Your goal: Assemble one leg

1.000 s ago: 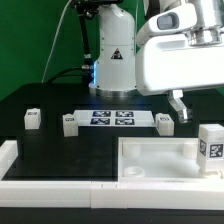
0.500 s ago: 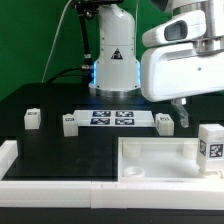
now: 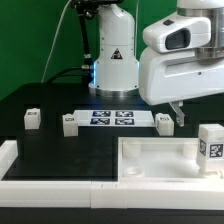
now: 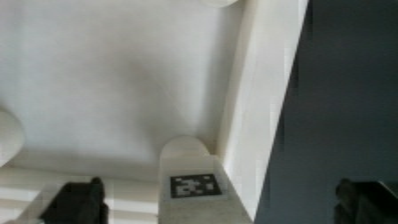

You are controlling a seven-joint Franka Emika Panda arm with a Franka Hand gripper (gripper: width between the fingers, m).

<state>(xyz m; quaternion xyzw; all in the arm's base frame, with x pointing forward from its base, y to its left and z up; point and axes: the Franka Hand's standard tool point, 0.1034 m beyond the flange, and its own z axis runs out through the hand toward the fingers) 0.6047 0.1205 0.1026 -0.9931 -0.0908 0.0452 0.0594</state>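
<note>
Four small white legs show in the exterior view. One leg (image 3: 210, 145) stands upright at the right end of the large white tray part (image 3: 150, 150). Three more legs (image 3: 32, 117), (image 3: 70, 123), (image 3: 164, 121) lie on the black table. My gripper (image 3: 203, 104) hangs open above the upright leg, apart from it. In the wrist view that leg (image 4: 196, 185) shows its tag between my two dark fingertips (image 4: 75, 200), beside the tray's wall (image 4: 258, 90). The gripper (image 4: 221, 205) holds nothing.
The marker board (image 3: 112, 117) lies on the table between the lying legs. A white raised border (image 3: 10, 158) runs along the front and the exterior view's left. The robot base (image 3: 115, 60) stands at the back.
My gripper has turned, staying over the upright leg. The legs and tray have not moved.
</note>
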